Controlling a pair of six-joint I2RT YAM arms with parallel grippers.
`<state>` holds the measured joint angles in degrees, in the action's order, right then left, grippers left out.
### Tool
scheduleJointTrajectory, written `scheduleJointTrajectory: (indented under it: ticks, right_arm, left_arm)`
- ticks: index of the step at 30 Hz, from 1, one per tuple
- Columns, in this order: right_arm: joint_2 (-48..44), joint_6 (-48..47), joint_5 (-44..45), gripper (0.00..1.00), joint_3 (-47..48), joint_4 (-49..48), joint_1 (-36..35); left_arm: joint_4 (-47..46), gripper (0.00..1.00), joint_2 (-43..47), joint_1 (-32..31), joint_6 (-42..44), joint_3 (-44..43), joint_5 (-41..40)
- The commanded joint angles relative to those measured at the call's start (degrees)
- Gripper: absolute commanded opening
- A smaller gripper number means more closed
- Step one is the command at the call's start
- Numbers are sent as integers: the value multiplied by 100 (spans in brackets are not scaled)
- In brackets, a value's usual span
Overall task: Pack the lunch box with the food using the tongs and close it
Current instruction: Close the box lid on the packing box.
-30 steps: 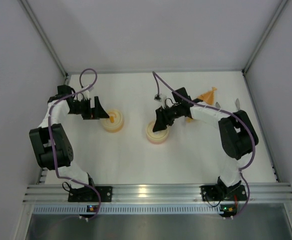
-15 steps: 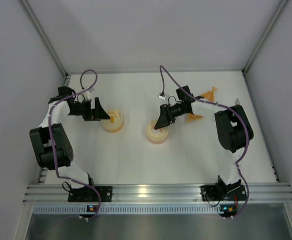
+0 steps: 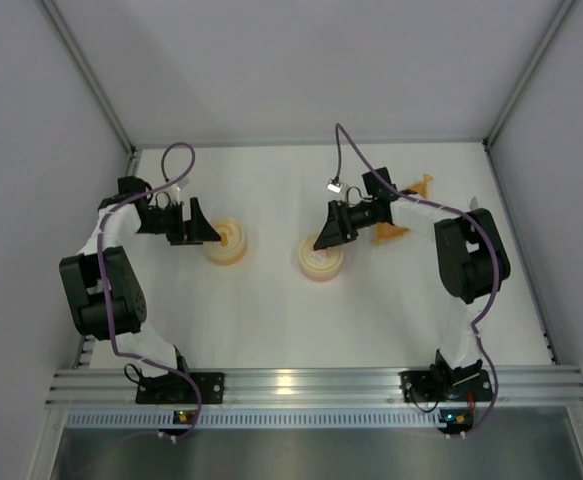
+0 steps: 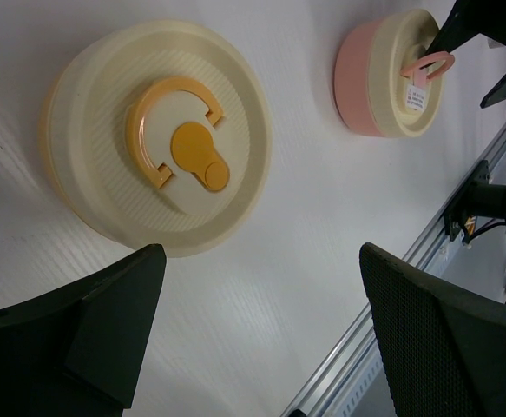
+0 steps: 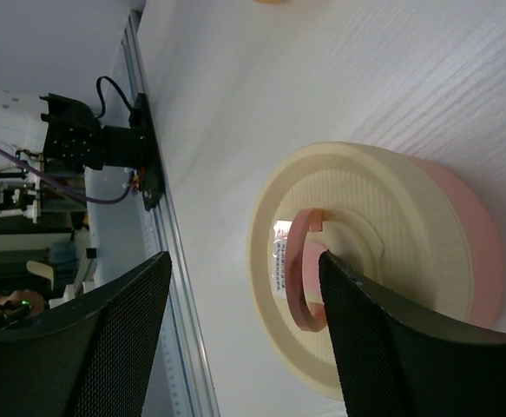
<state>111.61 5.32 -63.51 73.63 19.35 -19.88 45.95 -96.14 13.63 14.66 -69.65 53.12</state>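
Observation:
The lunch box is two round tubs, both with their cream lids on. The yellow tub (image 3: 225,243) (image 4: 157,148) has an orange ring handle lying flat. My left gripper (image 3: 204,230) (image 4: 261,256) is open just left of it and holds nothing. The pink tub (image 3: 320,260) (image 4: 391,74) (image 5: 383,287) has its pink ring handle (image 5: 298,278) standing up. My right gripper (image 3: 325,240) (image 5: 244,261) hangs open over that lid, the ring close beside one finger (image 5: 383,347). No food is in view. A tip of the silver tongs (image 3: 474,207) pokes out behind the right arm.
An orange leaf-shaped dish (image 3: 407,190) lies at the back right, partly under the right arm. The metal rail (image 3: 291,382) runs along the near edge, and white walls close in the left, back and right sides.
My right gripper's jaws have widened and the wrist has drawn back to the right. The pink tub has shifted slightly right. The left arm has not moved.

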Motion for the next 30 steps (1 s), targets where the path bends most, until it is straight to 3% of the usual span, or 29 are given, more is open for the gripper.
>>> scheduleJointTrajectory:
  ticks: [1, 16, 20, 25, 30]
  right_arm:
    - [-113, 249, 136, 69, 82, -493, 125]
    - [115, 1181, 5, 71, -50, -960, 230]
    - [80, 1173, 23, 69, -76, -1030, 300]
    - [-122, 1130, -136, 60, -50, -1197, 476]
    - [-499, 612, -4, 60, 160, -602, 634]
  left_arm:
    - [-245, 98, 218, 43, -6, 65, 260]
    - [-280, 98, 210, 35, -24, 83, 260]
    - [-271, 98, 209, 43, -24, 74, 260]
    - [-254, 98, 227, 43, -7, 100, 269]
    - [-280, 98, 271, 43, 2, 179, 278]
